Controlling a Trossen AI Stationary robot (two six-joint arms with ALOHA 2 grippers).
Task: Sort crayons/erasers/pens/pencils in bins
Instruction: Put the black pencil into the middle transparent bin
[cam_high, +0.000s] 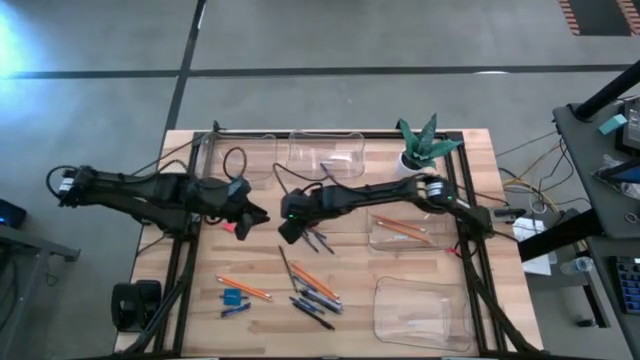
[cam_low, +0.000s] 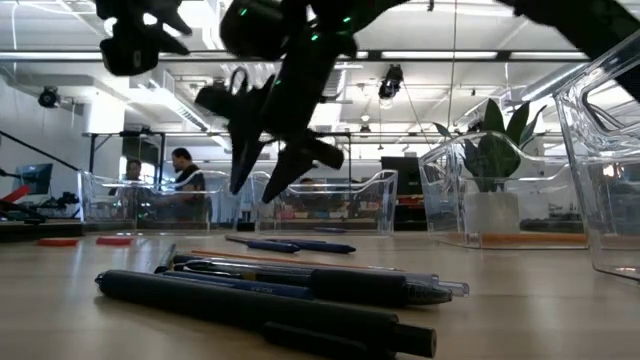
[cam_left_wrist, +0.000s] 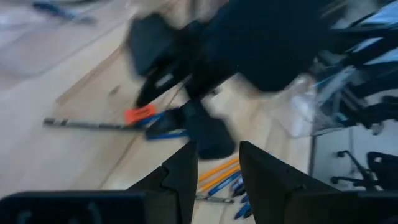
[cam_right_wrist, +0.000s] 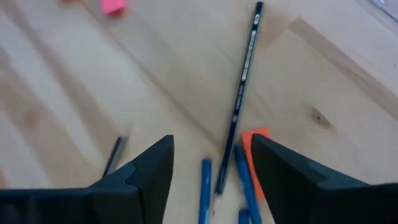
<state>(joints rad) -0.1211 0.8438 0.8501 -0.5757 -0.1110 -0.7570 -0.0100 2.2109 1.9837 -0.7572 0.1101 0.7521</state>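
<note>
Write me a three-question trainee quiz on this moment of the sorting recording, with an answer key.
1. True or false: the bin under the right arm already holds orange pencils.
2. The right gripper hangs above which item? A) a long dark pencil B) the potted plant C) the blue eraser
3. Are the right gripper's fingers open or shut, and do they hold anything?

Key:
1. True.
2. A.
3. Open, holding nothing. The left gripper is open and empty too, facing the right gripper over the table's middle.
</note>
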